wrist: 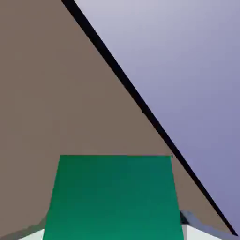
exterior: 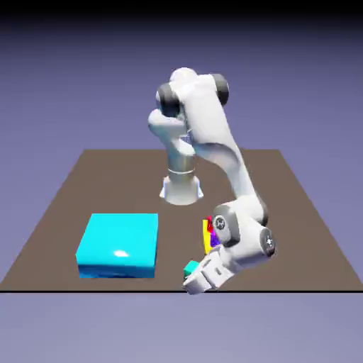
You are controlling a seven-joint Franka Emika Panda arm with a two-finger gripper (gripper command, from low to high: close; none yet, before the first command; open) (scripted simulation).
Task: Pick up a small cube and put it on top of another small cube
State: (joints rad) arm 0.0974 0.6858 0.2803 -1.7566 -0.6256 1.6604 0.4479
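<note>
Brown worktop [exterior: 298, 213] fills the middle of the exterior view, with the white arm [exterior: 213, 135] standing near its middle and bending down toward the lower right of centre. Left of centre lies a big, flat cyan block [exterior: 119, 244], well apart from the arm's hand. The hand sits low at the front edge of the worktop, tilted over, and its jaws pinch a small green cube [exterior: 191, 269]; only a corner of the cube peeps out beside the white gripper [exterior: 196, 278]. Just above the hand, mostly hidden behind the wrist, stand a few small coloured cubes [exterior: 208, 236] in yellow, red and purple; how they sit against each other cannot be made out.

From the hand view, the green cube [wrist: 113, 197] looms large across the bottom middle of the frame, covering the finger tips. Behind it the brown surface runs to a dark edge slanting from the top left to the bottom right.
</note>
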